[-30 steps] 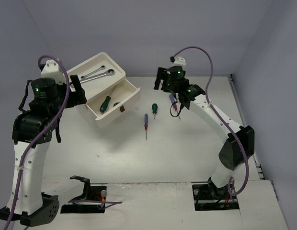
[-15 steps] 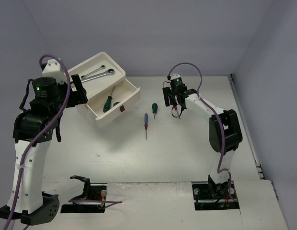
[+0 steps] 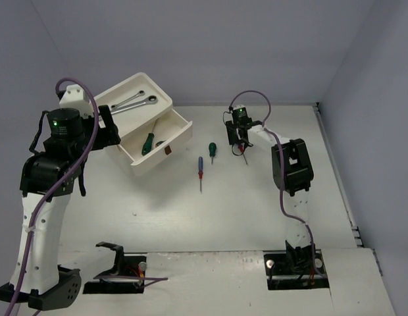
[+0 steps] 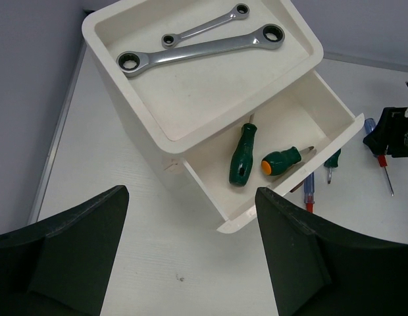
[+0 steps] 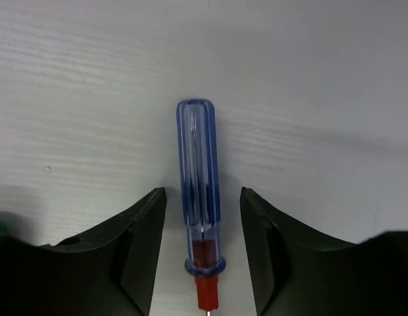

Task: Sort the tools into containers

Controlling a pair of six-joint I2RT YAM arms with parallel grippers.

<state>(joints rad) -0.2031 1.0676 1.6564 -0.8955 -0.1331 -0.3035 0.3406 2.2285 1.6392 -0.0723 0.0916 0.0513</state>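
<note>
On the table (image 5: 309, 79), the right gripper (image 5: 203, 197) stands half-open astride the blue-handled screwdriver (image 5: 199, 164), not touching it (squared up for a pinch). The left gripper (image 4: 191, 197) hangs wide open, empty, facing the open drawer (image 4: 335, 141).

Soft, cool, even light fills every view. The white table (image 3: 243, 210) is bright but not blown out. A faint shadow spreads below the drawer box (image 3: 141, 131), and the wrenches (image 4: 201, 47) glint mildly. The left claw (image 4: 191, 194) and right claw (image 5: 203, 194) loom dark and soft-edged, while the blue screwdriver (image 5: 199, 178) is sharp.
</note>
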